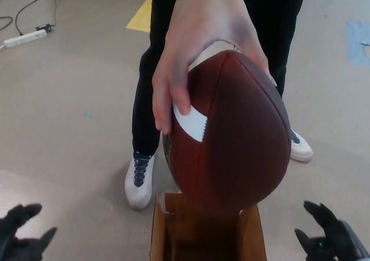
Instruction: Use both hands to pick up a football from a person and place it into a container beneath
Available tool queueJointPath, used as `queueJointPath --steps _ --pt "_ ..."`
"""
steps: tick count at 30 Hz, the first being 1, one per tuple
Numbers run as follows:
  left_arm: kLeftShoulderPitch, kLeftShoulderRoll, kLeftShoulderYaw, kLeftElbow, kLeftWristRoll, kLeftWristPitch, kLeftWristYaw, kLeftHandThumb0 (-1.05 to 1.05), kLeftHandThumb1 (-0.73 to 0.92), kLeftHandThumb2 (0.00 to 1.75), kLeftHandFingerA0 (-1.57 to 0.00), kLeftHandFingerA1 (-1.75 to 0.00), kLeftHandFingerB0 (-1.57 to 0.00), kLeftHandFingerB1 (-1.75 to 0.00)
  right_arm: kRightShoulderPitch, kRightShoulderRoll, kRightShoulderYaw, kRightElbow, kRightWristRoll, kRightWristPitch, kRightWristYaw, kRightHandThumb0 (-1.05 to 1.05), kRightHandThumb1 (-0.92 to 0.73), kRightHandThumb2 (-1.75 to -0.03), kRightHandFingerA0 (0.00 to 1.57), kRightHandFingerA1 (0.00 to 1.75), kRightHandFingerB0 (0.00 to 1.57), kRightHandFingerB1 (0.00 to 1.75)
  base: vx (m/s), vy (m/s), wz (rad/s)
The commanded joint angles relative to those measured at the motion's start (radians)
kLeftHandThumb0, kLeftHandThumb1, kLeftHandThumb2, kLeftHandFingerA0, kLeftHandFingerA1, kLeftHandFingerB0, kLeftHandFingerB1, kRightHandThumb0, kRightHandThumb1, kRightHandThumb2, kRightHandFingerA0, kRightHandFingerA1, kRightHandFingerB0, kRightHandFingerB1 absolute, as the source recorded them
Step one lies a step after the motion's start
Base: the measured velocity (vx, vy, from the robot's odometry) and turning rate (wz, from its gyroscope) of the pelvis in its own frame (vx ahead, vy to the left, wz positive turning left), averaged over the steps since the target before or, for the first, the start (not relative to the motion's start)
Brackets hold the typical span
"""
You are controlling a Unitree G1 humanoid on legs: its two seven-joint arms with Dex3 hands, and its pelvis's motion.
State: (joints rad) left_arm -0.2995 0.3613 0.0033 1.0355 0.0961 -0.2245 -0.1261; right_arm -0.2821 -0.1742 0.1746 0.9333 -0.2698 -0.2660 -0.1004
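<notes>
At frame centre a person's hand (202,47) holds the football (231,139) above the box (159,232); we judge it light, firm and probably grippy, best cupped at both flanks by our left hand (23,235) and right hand (329,238), fingers spread, empty.

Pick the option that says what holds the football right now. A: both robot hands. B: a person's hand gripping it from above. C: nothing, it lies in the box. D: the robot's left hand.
B: a person's hand grips the football from above, over the cardboard box, while the robot's left hand and right hand sit low at the sides, open and apart from it.
</notes>
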Motion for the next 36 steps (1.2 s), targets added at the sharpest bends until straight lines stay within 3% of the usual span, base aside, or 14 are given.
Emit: queueJointPath --steps 1,2,3,4,6,7,8,11,14,16,17,25,26,36 --pt "-0.045 0.065 0.022 0.083 -0.007 -0.189 -0.069 -0.79 0.83 0.66 -0.40 -0.35 -0.16 -0.25 -0.041 -0.049 0.023 0.036 -0.071 -0.252 -0.125 -0.60 -0.92 -0.71 0.54 0.45 0.08 0.21 0.09 0.005 0.01" --pt "-0.029 0.057 0.047 0.078 -0.038 -0.219 -0.088 -0.79 0.86 0.68 -0.27 -0.32 -0.08 -0.22 -0.027 -0.039 -0.022 0.011 -0.020 -0.270 -0.121 -0.67 -0.78 -1.08 0.46 0.58 0.00 0.28 0.09 0.004 0.01" --pt "-0.024 0.053 0.059 0.079 -0.050 -0.234 -0.097 -0.79 0.86 0.68 -0.27 -0.32 -0.08 -0.22 -0.022 -0.036 -0.041 0.002 0.002 -0.279 -0.120 -0.67 -0.78 -1.08 0.46 0.58 0.00 0.28 0.09 0.003 0.02" --pt "-0.011 0.051 0.078 0.068 -0.076 -0.244 -0.134 -0.79 0.71 1.03 -0.10 -0.43 -0.02 -0.22 -0.004 -0.033 -0.064 -0.033 0.034 -0.295 -0.099 -0.65 -0.92 -0.75 0.47 0.43 0.00 0.18 0.09 0.002 0.01" --pt "0.021 0.034 0.127 0.000 -0.158 -0.276 -0.219 -0.81 0.91 0.69 -0.07 -0.24 0.00 -0.12 0.039 -0.012 -0.135 -0.161 0.137 -0.338 -0.060 -0.63 -0.92 -0.84 0.46 0.44 0.00 0.08 0.09 0.001 0.01" --pt "0.029 0.029 0.139 -0.018 -0.177 -0.284 -0.239 -0.81 0.91 0.69 -0.07 -0.24 0.00 -0.12 0.049 -0.006 -0.152 -0.193 0.162 -0.349 -0.052 -0.63 -0.92 -0.84 0.46 0.44 0.00 0.08 0.09 0.001 0.02" --pt "0.051 0.021 0.159 -0.072 -0.211 -0.289 -0.264 -0.86 0.74 1.11 -0.09 -0.24 0.00 -0.18 0.068 0.003 -0.174 -0.269 0.204 -0.338 -0.018 -0.67 -0.92 -0.82 0.45 0.43 0.00 0.06 0.09 0.001 0.01" --pt "0.175 -0.015 0.181 -0.406 -0.328 -0.266 -0.307 -0.96 0.74 1.10 -0.09 -0.19 0.00 -0.15 0.156 0.002 -0.183 -0.557 0.238 -0.322 0.010 -0.80 -0.85 -1.14 0.38 0.53 0.00 0.12 0.09 0.001 0.02" --pt "0.265 -0.035 0.148 -0.702 -0.370 -0.213 -0.297 -1.01 0.76 1.10 -0.14 -0.22 -0.03 -0.16 0.237 -0.002 -0.192 -0.810 0.262 -0.287 0.020 -0.78 -0.92 -0.80 0.34 0.39 0.00 0.00 0.03 0.000 0.01" --pt "0.303 -0.038 0.128 -0.818 -0.380 -0.197 -0.296 -1.00 0.77 1.11 -0.13 -0.22 -0.02 -0.16 0.276 -0.002 -0.193 -0.923 0.264 -0.264 0.021 -0.77 -0.92 -0.81 0.32 0.35 0.00 0.00 0.00 0.000 0.00" --pt "0.328 -0.037 0.113 -0.884 -0.376 -0.203 -0.290 -0.91 0.91 0.67 -0.11 -0.25 0.00 -0.22 0.300 0.000 -0.185 -0.992 0.263 -0.254 0.024 -0.72 -0.92 -0.84 0.22 0.35 0.00 0.00 0.00 0.000 0.00" --pt "0.400 -0.051 0.049 -1.199 -0.356 -0.141 -0.241 -0.90 0.89 0.67 -0.12 -0.25 -0.03 -0.26 0.389 0.030 -0.104 -1.271 0.245 -0.203 0.038 -0.76 -0.92 -0.84 0.21 0.34 0.00 0.00 0.00 0.000 0.00" --pt "0.399 -0.056 0.040 -1.226 -0.351 -0.129 -0.235 -0.87 0.68 1.06 -0.09 -0.30 -0.01 -0.28 0.394 0.028 -0.093 -1.297 0.245 -0.193 0.046 -0.81 -0.83 -1.02 0.13 0.34 0.00 0.00 0.00 0.000 0.00" --pt "0.353 -0.088 -0.047 -1.389 -0.281 -0.005 -0.204 -0.87 0.70 1.07 -0.10 -0.31 -0.02 -0.29 0.444 0.014 -0.026 -1.450 0.184 -0.130 0.094 -0.98 -0.92 -1.20 0.11 0.27 0.00 0.05 0.00 0.000 0.00"
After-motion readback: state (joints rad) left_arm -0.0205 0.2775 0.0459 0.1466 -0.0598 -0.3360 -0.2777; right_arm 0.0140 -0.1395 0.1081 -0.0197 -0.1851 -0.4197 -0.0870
